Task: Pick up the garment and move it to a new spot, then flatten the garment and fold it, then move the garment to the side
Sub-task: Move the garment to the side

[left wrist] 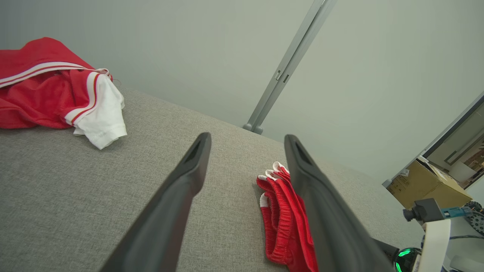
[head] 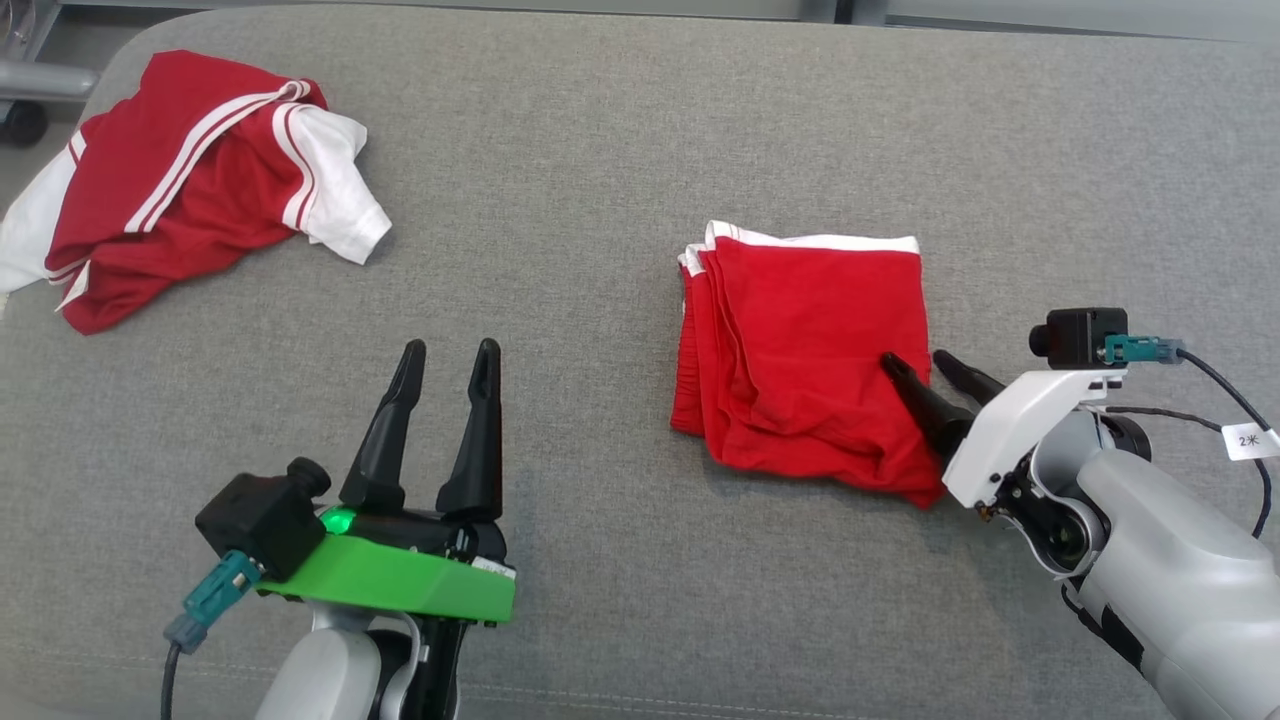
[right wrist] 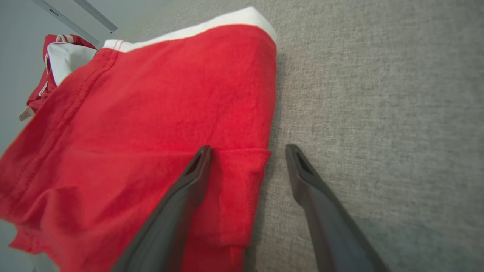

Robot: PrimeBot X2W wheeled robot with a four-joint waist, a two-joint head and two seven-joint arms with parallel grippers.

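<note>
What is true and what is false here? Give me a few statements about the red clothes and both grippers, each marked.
The folded red fabric garment with white trim lies on the grey woven surface. True.
The right gripper is shut on it. False: its jaws stand open, one finger over the garment's edge, the other over bare surface.
The crumpled red and white shirt lies to the robot's left of the folded garment. True.
The left gripper holds that shirt. False: it is open, empty and apart from both garments.
</note>
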